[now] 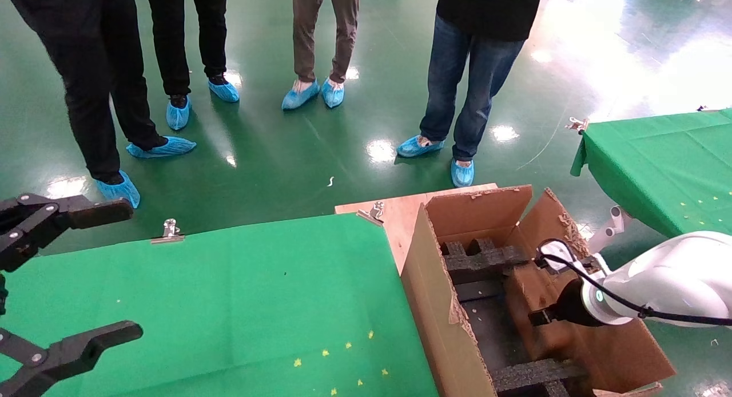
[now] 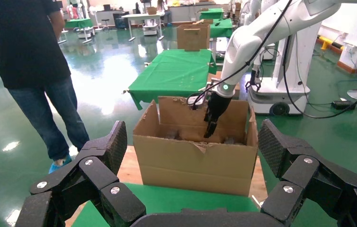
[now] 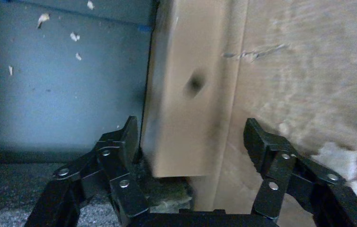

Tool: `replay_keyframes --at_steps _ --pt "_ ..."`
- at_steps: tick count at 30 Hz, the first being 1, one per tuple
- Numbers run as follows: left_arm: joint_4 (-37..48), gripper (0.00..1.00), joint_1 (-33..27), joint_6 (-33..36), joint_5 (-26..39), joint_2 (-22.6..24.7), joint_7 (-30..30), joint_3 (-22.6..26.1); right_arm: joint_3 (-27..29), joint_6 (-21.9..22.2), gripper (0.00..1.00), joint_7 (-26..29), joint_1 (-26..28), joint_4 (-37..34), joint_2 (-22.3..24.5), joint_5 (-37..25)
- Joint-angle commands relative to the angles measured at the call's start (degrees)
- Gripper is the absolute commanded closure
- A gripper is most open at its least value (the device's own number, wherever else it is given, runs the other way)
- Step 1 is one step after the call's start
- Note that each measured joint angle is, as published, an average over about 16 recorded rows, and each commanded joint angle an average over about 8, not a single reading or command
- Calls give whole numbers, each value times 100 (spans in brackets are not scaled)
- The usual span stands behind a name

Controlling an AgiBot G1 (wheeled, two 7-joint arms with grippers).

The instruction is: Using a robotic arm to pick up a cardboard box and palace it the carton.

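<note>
Carton point(image 1: 434, 282) holds black foam point(image 1: 483, 259) — cardboard box point(image 3: 186, 94) inside, upright.

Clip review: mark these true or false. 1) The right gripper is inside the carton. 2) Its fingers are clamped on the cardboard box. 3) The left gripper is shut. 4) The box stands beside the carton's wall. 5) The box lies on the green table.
1) True: the right gripper reaches down into the carton.
2) False: they are spread, and the right-hand finger is clear of the cardboard box.
3) False: the left gripper is open, over the table.
4) True.
5) False: it is inside the carton.
</note>
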Motion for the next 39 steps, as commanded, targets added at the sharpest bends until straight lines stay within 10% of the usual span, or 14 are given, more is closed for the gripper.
replay_keyframes --at_steps 1,18,31,39 --pt "0 0 0 0 0 0 0 0 5 -14 0 33 21 25 14 -37" --pt "0 0 0 0 0 0 0 1 636 169 0 -265 1238 1178 577 -9" --pt "0 0 0 -1 -1 -1 1 1 1330 -371 0 -2876 2429 1285 849 2696" --pt "2 0 1 -1 -3 -2 1 1 1484 -640 0 -3225 2596 1279 916 3358"
